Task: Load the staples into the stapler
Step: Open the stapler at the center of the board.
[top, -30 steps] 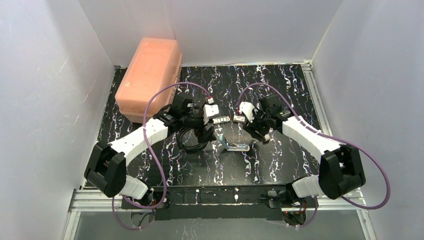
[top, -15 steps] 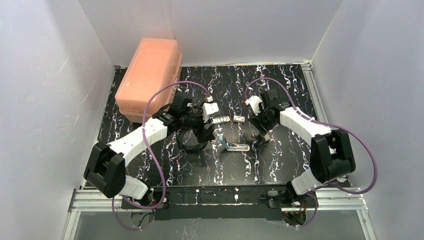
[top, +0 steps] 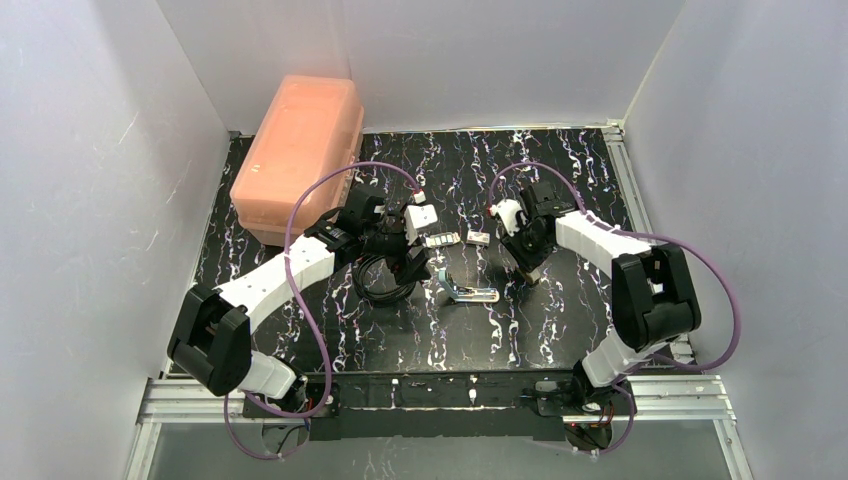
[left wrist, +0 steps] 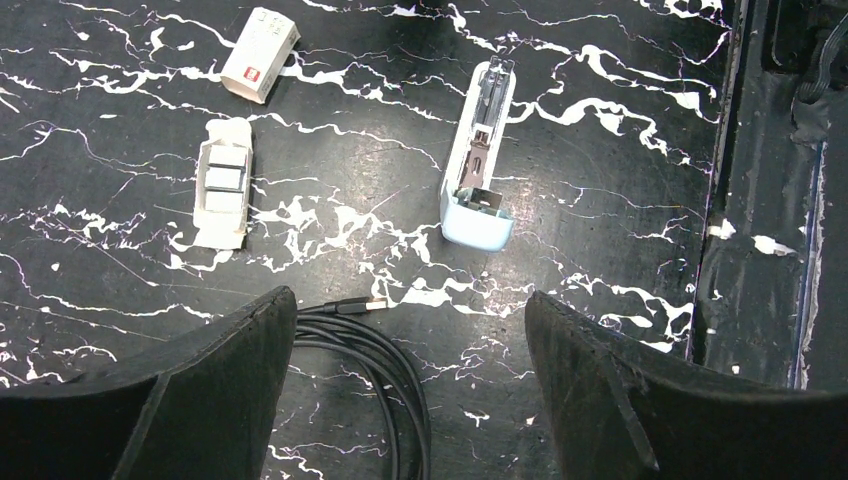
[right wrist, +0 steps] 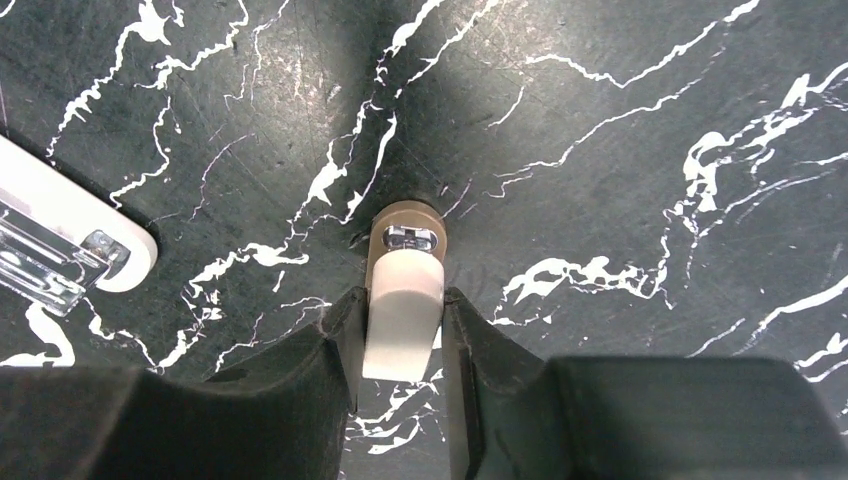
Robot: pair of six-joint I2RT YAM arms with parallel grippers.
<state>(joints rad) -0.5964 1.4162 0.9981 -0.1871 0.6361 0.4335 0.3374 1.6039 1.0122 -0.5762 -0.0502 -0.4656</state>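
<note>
Hovering with jaws spread wide, the left pincer [left wrist: 408, 298] looks down on the stapler [left wrist: 478, 160], which lies opened on the bench [left wrist: 600, 120], channel up, likely to receive the staples [left wrist: 222, 180] sitting nearby in their tray [left wrist: 222, 228]. The right pincer [right wrist: 400, 300] pinches a small cream-and-tan piece [right wrist: 404, 262], which I cannot identify, near the stapler's end.

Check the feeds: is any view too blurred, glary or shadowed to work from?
Left wrist: sharp and evenly lit, stapler and staples crisp, only the left fingers soft. Right wrist: the white piece in the right gripper is clear, a shadow darkens the table beyond it, the stapler looks washed out at the left edge. Top: even light, small parts tiny.
</note>
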